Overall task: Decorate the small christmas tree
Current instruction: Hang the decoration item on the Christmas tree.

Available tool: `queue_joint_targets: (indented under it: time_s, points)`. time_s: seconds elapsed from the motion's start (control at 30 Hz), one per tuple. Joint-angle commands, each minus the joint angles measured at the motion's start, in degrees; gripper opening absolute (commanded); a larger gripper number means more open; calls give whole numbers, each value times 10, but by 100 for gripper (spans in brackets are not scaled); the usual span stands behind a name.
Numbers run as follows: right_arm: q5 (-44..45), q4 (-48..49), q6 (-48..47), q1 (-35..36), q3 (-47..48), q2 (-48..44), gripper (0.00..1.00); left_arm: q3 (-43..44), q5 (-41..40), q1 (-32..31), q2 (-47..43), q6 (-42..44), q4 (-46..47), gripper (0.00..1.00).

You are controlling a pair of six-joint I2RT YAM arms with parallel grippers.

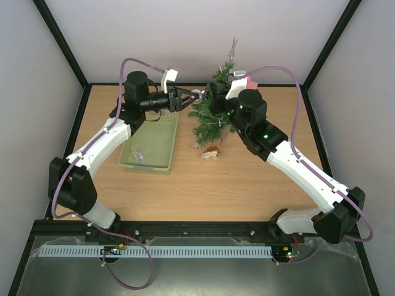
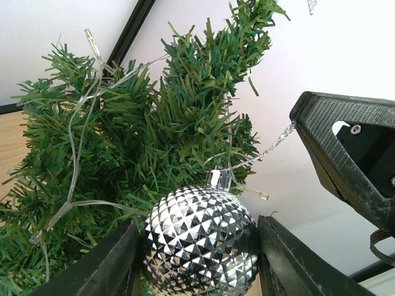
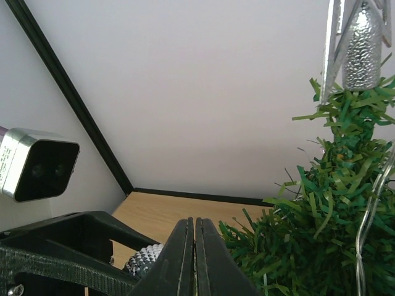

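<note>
Silver faceted bauble (image 2: pixel 200 243): gripped betw. fingers of left hand (image 1: pixel 194 97), touching left-side branches of small christmas tree (image 1: pixel 210 120). Tree: upright, far centre of counter (image 1: pixel 203 191), just right of pale green basket (image 1: pixel 153 145); clear light string (image 2: pixel 74 154) thru needles, silver topper (image 3: pixel 361 43) at tip. Right hand (image 3: pixel 195 246): closed, fingers pressed flat together, near tree's upper branches.

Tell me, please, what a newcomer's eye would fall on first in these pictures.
The faceted silver ball ornament is clamped between the left gripper's fingers, close to the bushy dark green small christmas tree at the far middle of the table. Next comes the silver topper on the tree's tip.
</note>
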Motion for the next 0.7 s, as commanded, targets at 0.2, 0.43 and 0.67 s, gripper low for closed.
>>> queue_joint_targets:
  time_s: [0.2, 0.43, 0.67]
  points:
    - [12, 13, -3, -2, 10, 6, 2, 26, 5, -2, 10, -16, 31, 32]
    - [28, 21, -14, -2, 18, 19, 2, 35, 4, -1, 27, -25, 45, 32]
    - [45, 31, -23, -4, 19, 23, 2, 40, 1, -1, 39, -31, 50, 32]
